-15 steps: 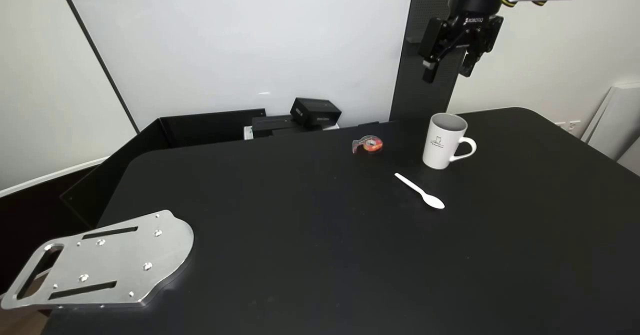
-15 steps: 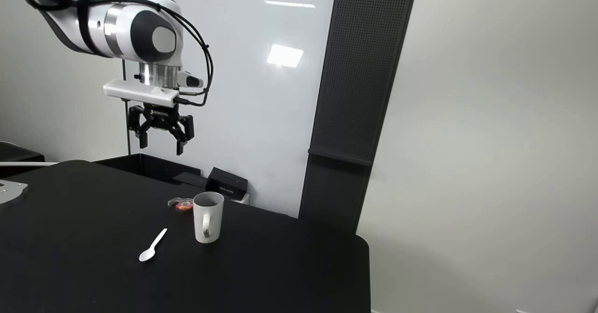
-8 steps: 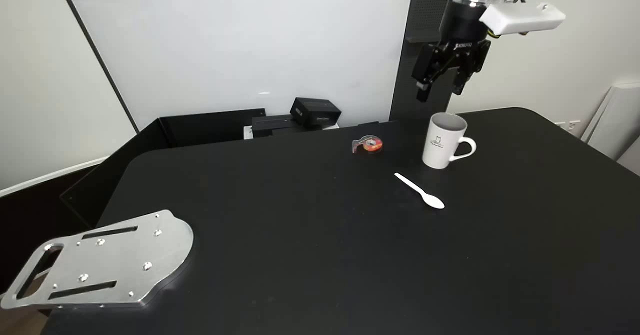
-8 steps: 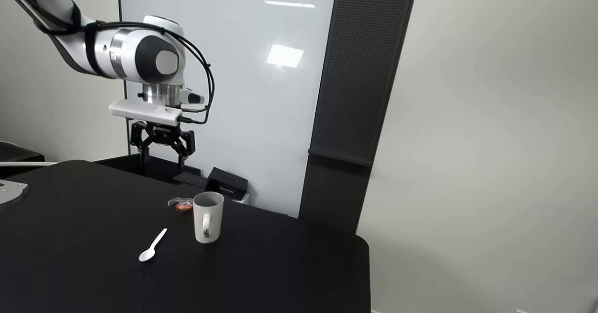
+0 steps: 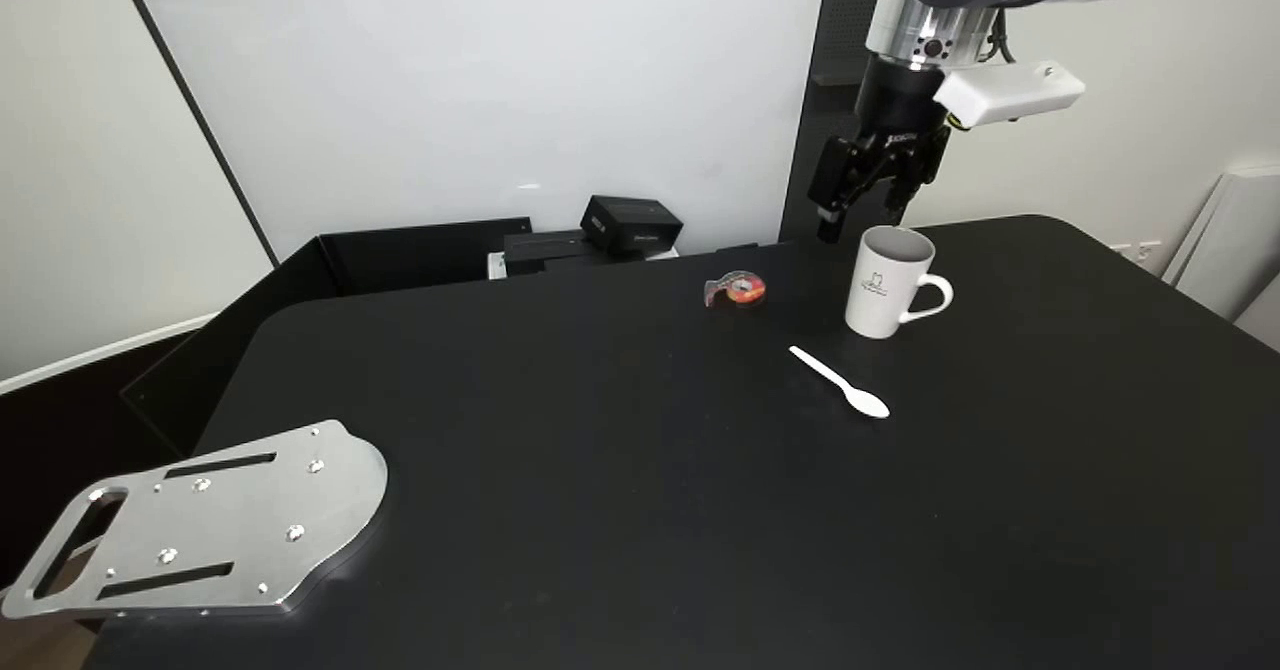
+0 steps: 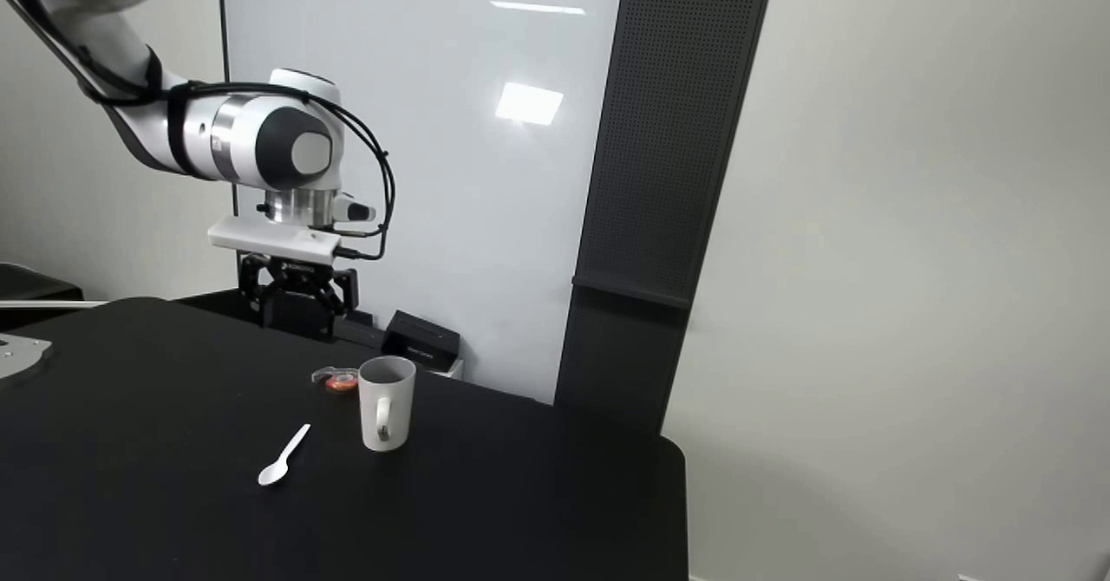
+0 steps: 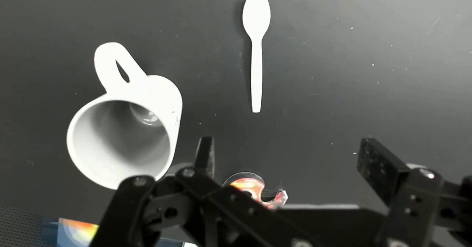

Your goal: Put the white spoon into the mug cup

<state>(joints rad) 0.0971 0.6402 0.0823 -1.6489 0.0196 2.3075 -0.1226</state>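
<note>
Over the black table (image 5: 600, 510) the Robotiq gripper (image 7: 288, 153), jaws spread, now hangs lower, exact height unclear, presumably to grasp the white spoon (image 7: 257, 51) near the white mug (image 5: 880, 290).

We've got the arm (image 6: 206, 134), white and dark grey, slanting down from the upper left in an exterior view, then bent straight down at the silver wrist (image 6: 299, 207). Black cables (image 6: 384, 155) strapped along it, looped out beside the wrist. White bar (image 6: 276, 238) mounted crosswise above the jaws. In both exterior views we see the jaws pointing down. They stand wide apart; in the wrist view we get two black pads (image 7: 379, 166) facing each other across the gap, linkages (image 7: 413, 210) reaching up from the lower edge.
</note>
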